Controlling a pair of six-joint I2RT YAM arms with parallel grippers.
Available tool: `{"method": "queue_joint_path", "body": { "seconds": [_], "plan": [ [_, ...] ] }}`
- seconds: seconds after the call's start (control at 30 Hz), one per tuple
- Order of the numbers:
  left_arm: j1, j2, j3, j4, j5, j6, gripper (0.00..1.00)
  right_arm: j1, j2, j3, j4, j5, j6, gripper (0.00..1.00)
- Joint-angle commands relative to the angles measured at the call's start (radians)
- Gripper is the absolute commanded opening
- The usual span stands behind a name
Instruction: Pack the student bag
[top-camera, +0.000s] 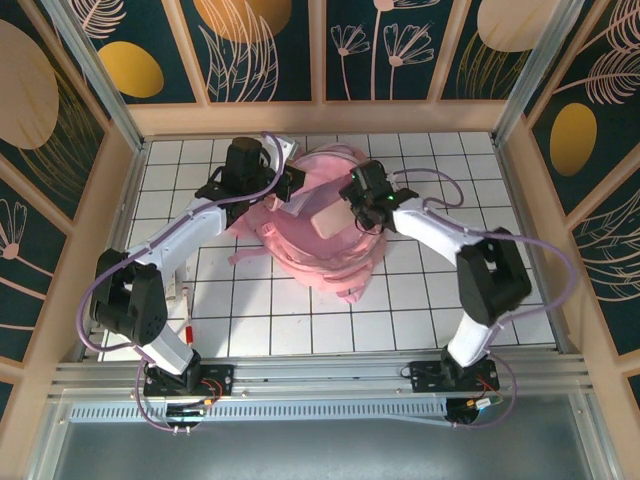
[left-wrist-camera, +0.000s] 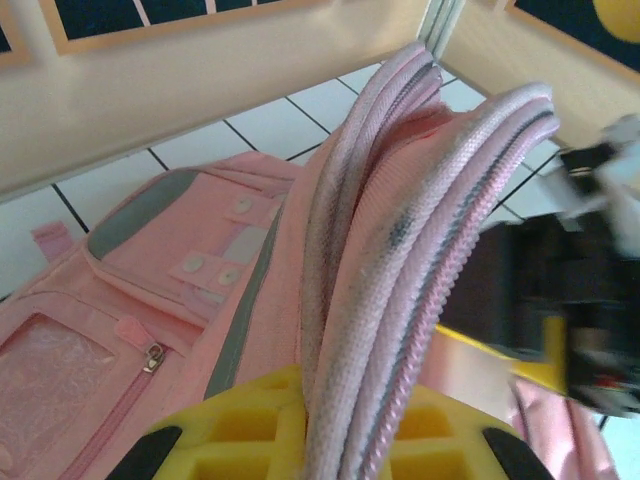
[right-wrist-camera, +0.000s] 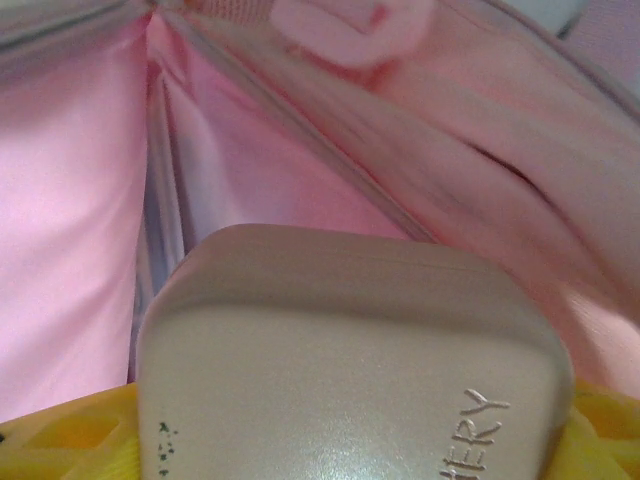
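Note:
The student bag (top-camera: 322, 262), big, soft and pink, lies mid-table with its mouth facing the far side. My left gripper (top-camera: 290, 186) is shut on the bag's zipped rim (left-wrist-camera: 400, 230) and holds it raised, the piping pinched between the yellow fingers (left-wrist-camera: 250, 430). In the left wrist view the left gripper (left-wrist-camera: 345, 445) sits at the bottom edge, with the translucent front pocket (left-wrist-camera: 55, 370) to its left. My right gripper (top-camera: 353, 206) is shut on a pale pink rectangular case (top-camera: 328, 219) at the bag's mouth. The case (right-wrist-camera: 350, 350) bears embossed letters, with the bag's pink lining (right-wrist-camera: 70, 250) around it.
Pink straps (top-camera: 352, 285) trail toward the near side. A small red object (top-camera: 188, 332) lies beside the left arm's base. Wooden walls (top-camera: 320, 118) close in the white tiled table (top-camera: 500, 200) at the back and sides.

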Motion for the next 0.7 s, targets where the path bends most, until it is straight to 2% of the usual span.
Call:
{"method": "queue_joint_path", "body": {
  "seconds": [0.0,0.07,0.13,0.23,0.3,0.4,0.53,0.67],
  "plan": [
    [-0.011,-0.054,0.001,0.175,0.088,-0.133,0.00,0.010,0.104,0.123,0.152,0.029,-0.007,0.54],
    [-0.014,-0.045,-0.007,0.206,0.104,-0.176,0.00,0.023,0.146,0.151,0.181,0.012,0.019,0.68],
    [-0.014,-0.037,-0.004,0.224,0.102,-0.211,0.00,0.022,0.157,0.147,0.214,-0.038,0.031,0.75],
    [-0.015,-0.018,0.029,0.209,0.104,-0.231,0.00,0.012,0.117,0.132,0.160,-0.056,0.019,0.86],
    [-0.015,-0.010,0.056,0.177,0.121,-0.228,0.08,-0.009,0.051,0.076,0.154,-0.105,0.002,0.89],
    [-0.014,-0.025,0.072,0.105,0.111,-0.198,0.30,-0.053,-0.058,-0.034,0.145,-0.223,-0.024,0.91],
    [-0.012,-0.082,0.040,0.015,0.096,-0.154,0.38,-0.067,-0.225,-0.174,0.118,-0.304,-0.104,0.91],
    [0.000,-0.160,-0.031,-0.056,0.135,-0.141,0.52,-0.067,-0.389,-0.277,0.015,-0.268,-0.243,0.90]
  ]
}}
